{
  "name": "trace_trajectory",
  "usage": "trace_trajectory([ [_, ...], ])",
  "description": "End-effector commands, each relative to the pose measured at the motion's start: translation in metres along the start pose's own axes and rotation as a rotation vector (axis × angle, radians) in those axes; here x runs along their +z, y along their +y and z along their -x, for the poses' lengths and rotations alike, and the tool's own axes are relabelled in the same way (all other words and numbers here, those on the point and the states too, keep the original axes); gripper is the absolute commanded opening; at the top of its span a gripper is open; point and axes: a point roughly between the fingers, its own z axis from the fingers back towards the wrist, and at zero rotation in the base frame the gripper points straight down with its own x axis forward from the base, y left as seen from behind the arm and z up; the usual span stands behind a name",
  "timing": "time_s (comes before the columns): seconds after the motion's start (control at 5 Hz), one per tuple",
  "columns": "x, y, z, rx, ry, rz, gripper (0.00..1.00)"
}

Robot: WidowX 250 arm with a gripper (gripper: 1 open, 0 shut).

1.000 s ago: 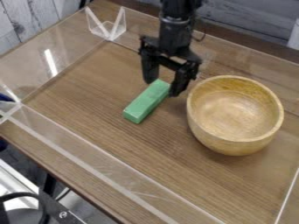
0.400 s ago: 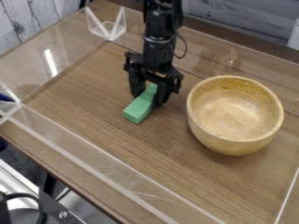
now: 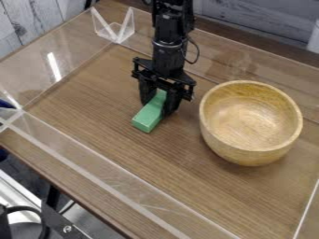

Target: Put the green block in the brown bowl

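The green block (image 3: pixel 148 118) lies flat on the wooden table, its long side running away from the camera, left of the brown bowl (image 3: pixel 252 121). My gripper (image 3: pixel 162 96) points straight down over the block's far end. Its two black fingers (image 3: pixel 144 93) stand on either side of that end, still spread a little wider than the block. I cannot tell whether the pads touch it. The block's far end is hidden behind the fingers. The bowl is upright and has nothing in it.
Clear acrylic walls (image 3: pixel 75 154) fence the table on all sides. A clear plastic bracket (image 3: pixel 115 26) stands at the back left corner. Bare wood lies in front of the block and the bowl.
The gripper has moved left and down from beside the bowl's rim, and now straddles the block's far end. Block and bowl have not moved.
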Motion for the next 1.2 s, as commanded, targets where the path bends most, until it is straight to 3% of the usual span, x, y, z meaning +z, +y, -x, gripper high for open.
trace_trajectory([
  [0.0,0.039,0.002,-0.009,0.017,-0.109,-0.001,0.00],
  [0.4,0.098,-0.030,-0.024,-0.006,-0.208,0.035,0.00],
  [0.6,0.120,-0.060,-0.028,-0.046,-0.233,0.061,0.00],
  [1.0,0.122,-0.085,-0.017,-0.110,-0.227,0.083,0.00],
])
